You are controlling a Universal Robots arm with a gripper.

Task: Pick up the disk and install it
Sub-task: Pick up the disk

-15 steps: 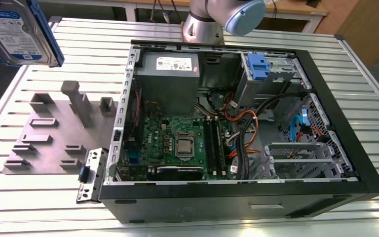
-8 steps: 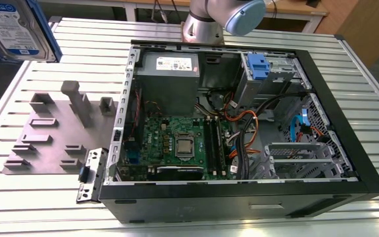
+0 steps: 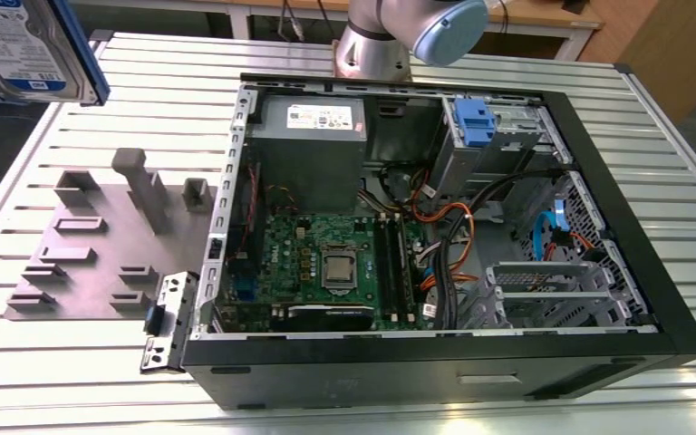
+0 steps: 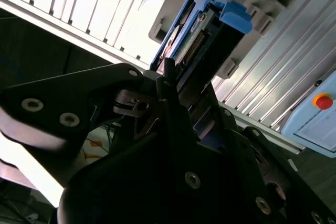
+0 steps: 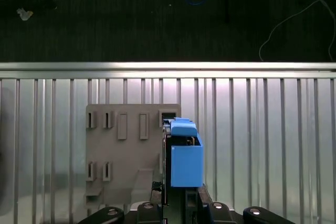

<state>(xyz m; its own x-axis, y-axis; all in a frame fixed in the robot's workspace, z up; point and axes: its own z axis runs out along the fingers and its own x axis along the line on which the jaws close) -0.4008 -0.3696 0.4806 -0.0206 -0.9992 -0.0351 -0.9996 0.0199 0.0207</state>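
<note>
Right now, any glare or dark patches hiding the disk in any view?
Exterior view: even light, the disk is readable with no glare on it. Second wrist view: the claw gripping the disk is a dark, underlit mass, and the table slats behind it blow out white. First wrist view: glare band along the table edge, dark floor beyond, the disk's blue carrier well lit.

A silver bench (image 3: pixel 70 362) of parallel metal slats is spread across the exterior view, and a wooden-topped table (image 3: pixel 539 15) is seen along that frame's upper edge. In the first wrist view a dark floor (image 5: pixel 131 19) is shown beyond the bench, whose slats are brightly lit.
</note>
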